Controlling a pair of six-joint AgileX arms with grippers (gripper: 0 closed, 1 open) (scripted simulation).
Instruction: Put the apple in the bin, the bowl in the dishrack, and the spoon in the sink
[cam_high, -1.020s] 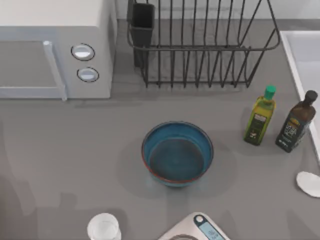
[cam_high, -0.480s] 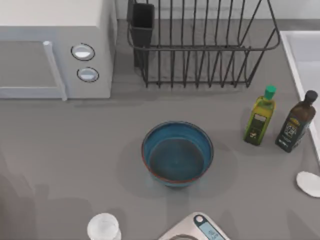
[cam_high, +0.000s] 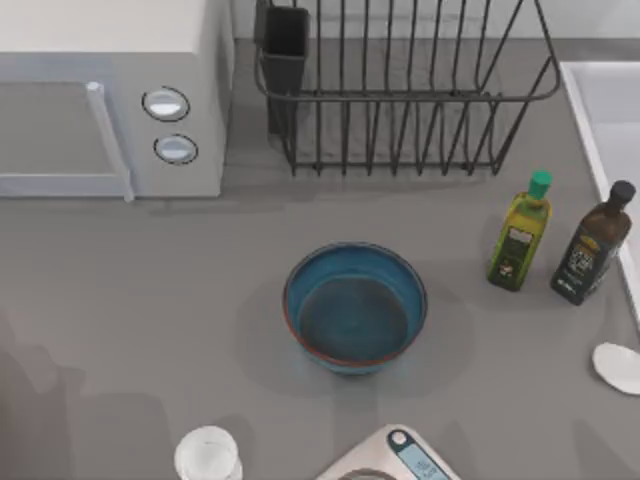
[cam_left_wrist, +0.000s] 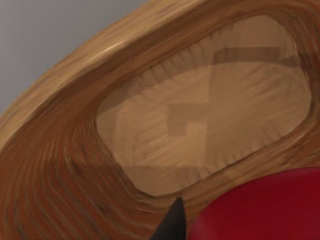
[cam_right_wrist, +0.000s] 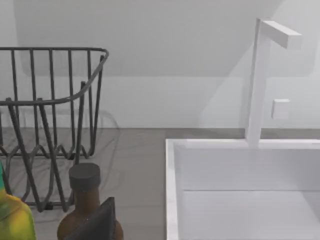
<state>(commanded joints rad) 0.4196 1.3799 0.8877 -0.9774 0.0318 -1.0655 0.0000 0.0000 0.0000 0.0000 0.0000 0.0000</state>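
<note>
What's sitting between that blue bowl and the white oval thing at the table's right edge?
In the top view, the stretch from the bowl to the spoon is bare grey table. The two oil bottles stand farther back, off that line.

The bowl (cam_high: 355, 308) sits mid-frame on the bench (cam_high: 150, 300). The dishrack (cam_high: 405, 90) is at upper centre, with the microwave (cam_high: 110, 95) at upper left. Two bottles (cam_high: 520, 232) stand right of the bowl, just left of the sink (cam_high: 600, 110) at the right edge. The spoon (cam_high: 617, 367) lies lower right. A cup (cam_high: 208, 456) and a scale (cam_high: 395, 458) are at the bottom edge.
</note>
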